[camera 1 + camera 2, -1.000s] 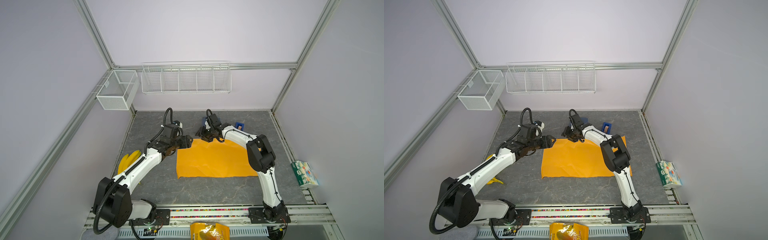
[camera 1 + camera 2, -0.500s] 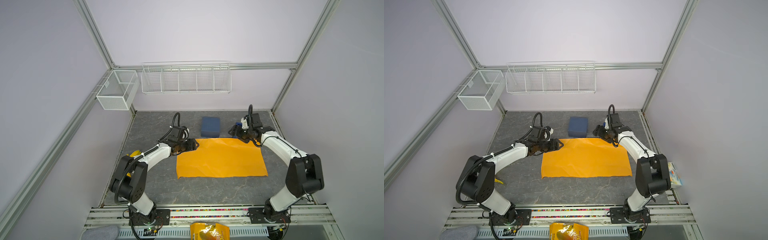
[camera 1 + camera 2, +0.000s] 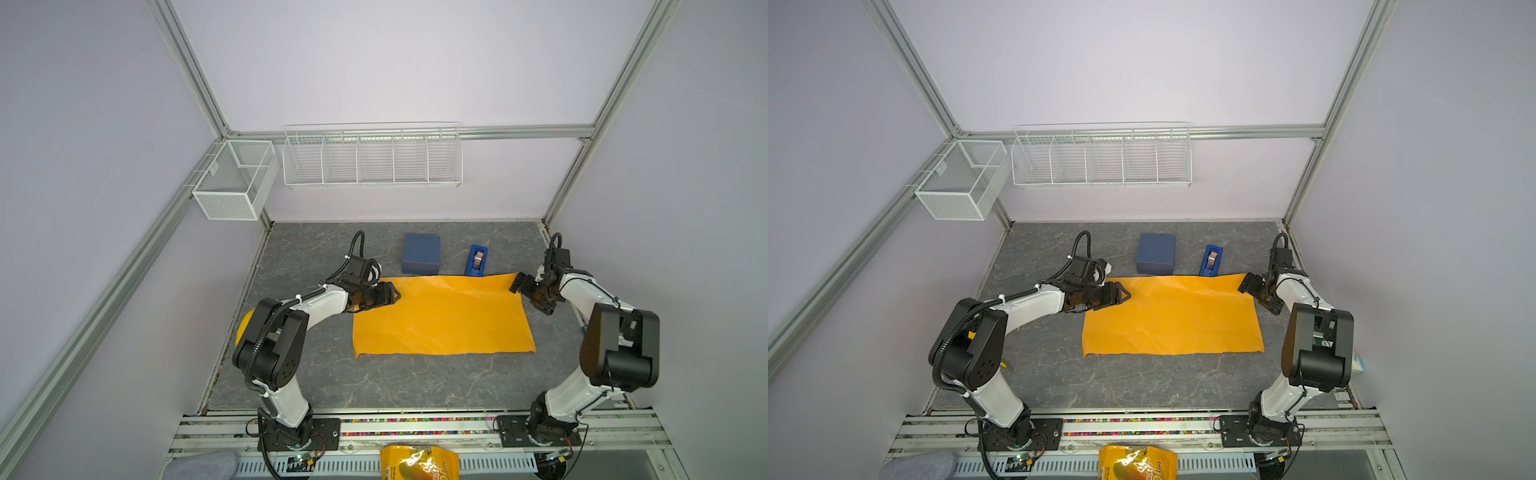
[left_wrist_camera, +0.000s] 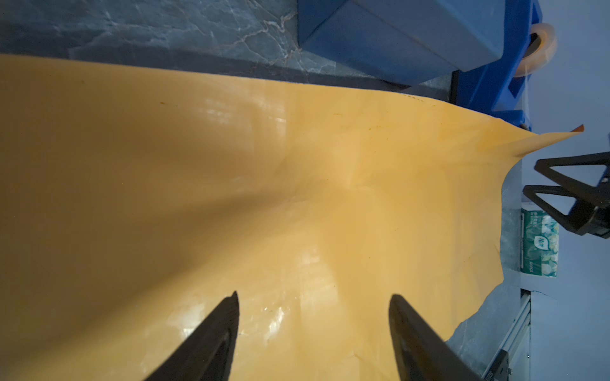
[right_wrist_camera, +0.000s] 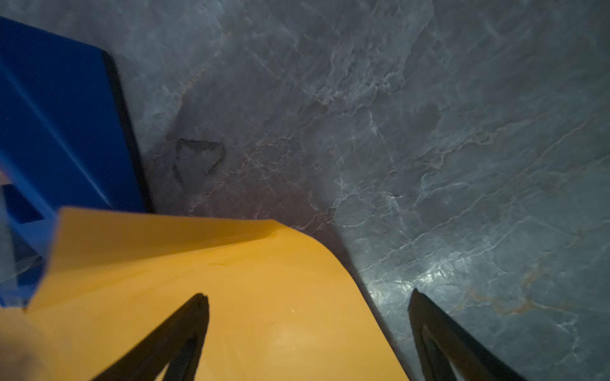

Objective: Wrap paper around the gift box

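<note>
Paper (image 3: 442, 316) lay spread on the worktop (image 3: 374, 382), plain orange, mostly flat; its far edge was a bit rumpled and lifted near the tape dispenser (image 3: 477, 261); gift box (image 3: 421, 253) sat on bare worktop just beyond that far edge, beside the dispenser, not on the sheet; nothing wrapped yet.

Left hand (image 3: 388, 296) hovered at the sheet's far left corner, fingers (image 4: 224, 330) apart with paper under them, nothing pinched; right hand (image 3: 525, 293) was at the far right corner, jaws spread wide, one finger over the curled corner and the other over bare worktop, gripping nothing.

Handling, as judged: the paper looked thin, light and floppy; it would likely crease easily, slide on the smooth worktop, and tear if both hands pulled against each other; the best hold looked like a shallow pinch at a corner or edge already raised off the surface, and the curled far right corner offered that gap. The box looked like stiff, light cardboard, matte so probably not slippery; a wide-open grasp from above across two opposite side walls should hold it; it probably needs setting mid-sheet before any folding.
</note>
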